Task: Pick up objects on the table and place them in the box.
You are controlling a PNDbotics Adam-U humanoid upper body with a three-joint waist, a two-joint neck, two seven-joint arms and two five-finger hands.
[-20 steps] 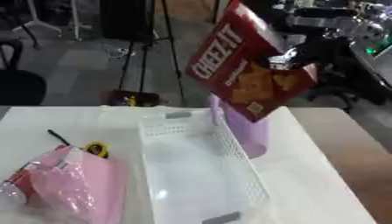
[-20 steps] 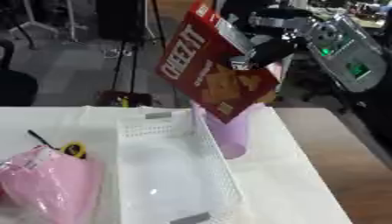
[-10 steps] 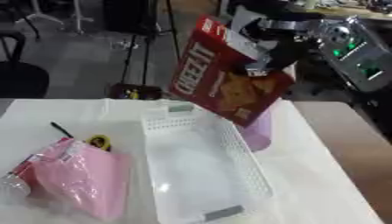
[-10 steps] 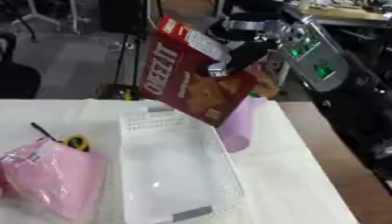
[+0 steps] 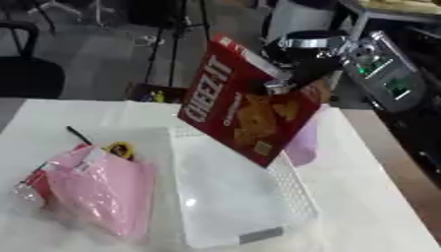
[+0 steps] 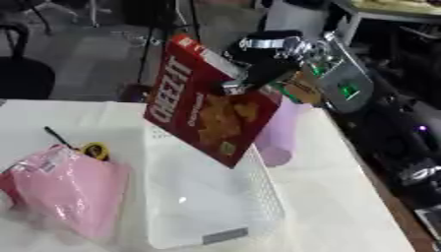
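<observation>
My right hand (image 5: 297,74) comes in from the upper right and is shut on a red Cheez-It cracker box (image 5: 245,101). The box hangs tilted in the air above the far right part of the white plastic basket (image 5: 228,189), its lower corner close to the basket's right wall. A pink plastic bag (image 5: 99,189) lies on the table left of the basket. Beside it at the far side lies a small yellow and black object (image 5: 119,147). A lilac cup (image 6: 275,130) stands right of the basket, partly behind the box. My left hand shows in no view.
The white table (image 5: 370,197) cover ends at the right, where a brown strip of the table top shows. Behind the table stand a black chair (image 5: 30,74) at the left and tripod legs. Equipment with green lights (image 5: 383,81) sits at the upper right.
The cracker box has moved left and down toward the basket, carried by my right hand. The camera has also shifted, so the whole scene sits differently.
</observation>
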